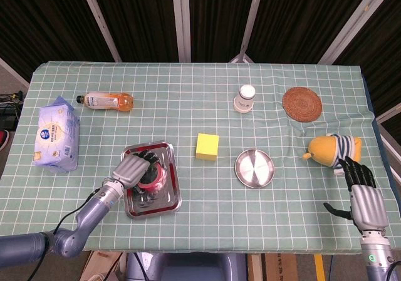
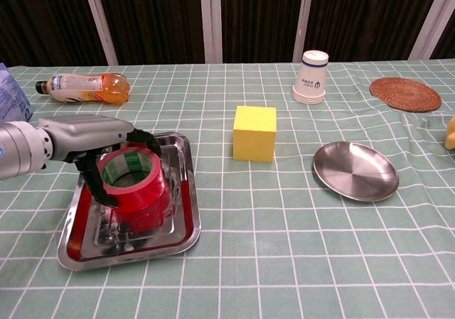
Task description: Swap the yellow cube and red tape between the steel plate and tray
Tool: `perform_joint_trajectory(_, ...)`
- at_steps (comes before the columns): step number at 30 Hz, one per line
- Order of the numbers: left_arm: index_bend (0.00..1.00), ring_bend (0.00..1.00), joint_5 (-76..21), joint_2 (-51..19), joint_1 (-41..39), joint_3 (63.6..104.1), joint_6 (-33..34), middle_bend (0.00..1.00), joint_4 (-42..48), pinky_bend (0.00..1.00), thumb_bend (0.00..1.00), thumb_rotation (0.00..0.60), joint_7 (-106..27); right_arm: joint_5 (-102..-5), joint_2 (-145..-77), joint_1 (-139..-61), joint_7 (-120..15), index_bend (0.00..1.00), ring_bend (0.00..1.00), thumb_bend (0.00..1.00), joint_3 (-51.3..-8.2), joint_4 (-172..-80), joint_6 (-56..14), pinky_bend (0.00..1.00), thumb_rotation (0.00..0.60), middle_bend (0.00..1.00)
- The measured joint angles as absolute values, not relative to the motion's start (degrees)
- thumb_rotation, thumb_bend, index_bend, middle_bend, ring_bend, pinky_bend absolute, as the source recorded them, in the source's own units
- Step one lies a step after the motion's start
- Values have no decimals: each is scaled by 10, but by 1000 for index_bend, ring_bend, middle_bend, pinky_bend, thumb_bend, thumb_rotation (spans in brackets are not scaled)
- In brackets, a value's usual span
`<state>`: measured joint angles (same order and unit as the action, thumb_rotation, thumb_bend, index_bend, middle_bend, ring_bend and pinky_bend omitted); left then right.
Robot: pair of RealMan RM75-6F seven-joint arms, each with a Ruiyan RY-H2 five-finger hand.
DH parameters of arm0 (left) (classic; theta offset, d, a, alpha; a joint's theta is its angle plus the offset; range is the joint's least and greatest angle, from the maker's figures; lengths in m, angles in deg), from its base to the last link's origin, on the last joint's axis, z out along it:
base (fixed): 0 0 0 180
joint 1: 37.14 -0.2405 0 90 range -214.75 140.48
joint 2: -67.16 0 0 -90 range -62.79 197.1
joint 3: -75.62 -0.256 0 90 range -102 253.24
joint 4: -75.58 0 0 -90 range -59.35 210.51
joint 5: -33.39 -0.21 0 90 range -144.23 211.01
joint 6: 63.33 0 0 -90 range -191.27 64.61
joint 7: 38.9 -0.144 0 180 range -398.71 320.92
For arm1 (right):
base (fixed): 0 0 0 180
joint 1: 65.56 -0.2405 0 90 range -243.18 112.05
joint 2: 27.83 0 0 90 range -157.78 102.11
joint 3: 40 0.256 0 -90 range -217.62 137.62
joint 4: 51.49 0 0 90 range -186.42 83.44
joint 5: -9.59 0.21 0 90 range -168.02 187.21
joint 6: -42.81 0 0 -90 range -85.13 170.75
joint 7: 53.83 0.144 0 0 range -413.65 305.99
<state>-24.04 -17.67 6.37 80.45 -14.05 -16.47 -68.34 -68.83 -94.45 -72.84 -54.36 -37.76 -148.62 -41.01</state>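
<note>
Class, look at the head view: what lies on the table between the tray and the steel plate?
The yellow cube sits on the cloth between the tray and the steel plate, slightly farther back, touching neither. The chest view shows the same.
</note>
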Motion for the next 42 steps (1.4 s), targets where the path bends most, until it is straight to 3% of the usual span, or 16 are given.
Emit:
perform_joint_trajectory(4, 297, 178, -248, -183, 70, 806, -142, 245, -160, 358, 399, 600, -677, -687, -944, -727, -539, 0, 0, 20, -373, -1485, -407, 0, 600, 0)
perform_joint_trajectory(11, 291, 178, -281, -177, 68, 813, -124, 233, -182, 358, 393, 600, -648, -687, -942, -723, -531, 0, 0, 20, -368, -1484, -404, 0, 600, 0)
perform_joint_trajectory(20, 323, 178, -360, -139, 50, 827, -72, 220, -279, 358, 375, 600, -592, -693, -934, -716, -511, 0, 0, 20, -363, -1487, -407, 0, 600, 0)
perform_joint_trajectory(26, 319, 177, -379, -202, 81, 845, -83, 197, -263, 358, 371, 600, -592, -694, -926, -712, -488, 0, 0, 20, -359, -1482, -407, 0, 600, 0)
perform_joint_trajectory(34, 317, 159, -301, -325, 154, 870, -115, 151, -185, 332, 317, 600, -698, -694, -920, -706, -467, 0, 0, 19, -352, -1474, -409, 0, 600, 0)
perform_joint_trajectory(38, 253, 34, -248, -363, 178, 875, -115, 56, -158, 200, 219, 600, -757, -698, -917, -703, -458, 0, 0, 20, -351, -1475, -411, 0, 600, 0)
perform_joint_trajectory(42, 222, 0, -192, -383, 195, 875, -107, 1, -144, 103, 110, 600, -813, -699, -915, -701, -451, 0, 0, 20, -350, -1475, -409, 0, 600, 0)
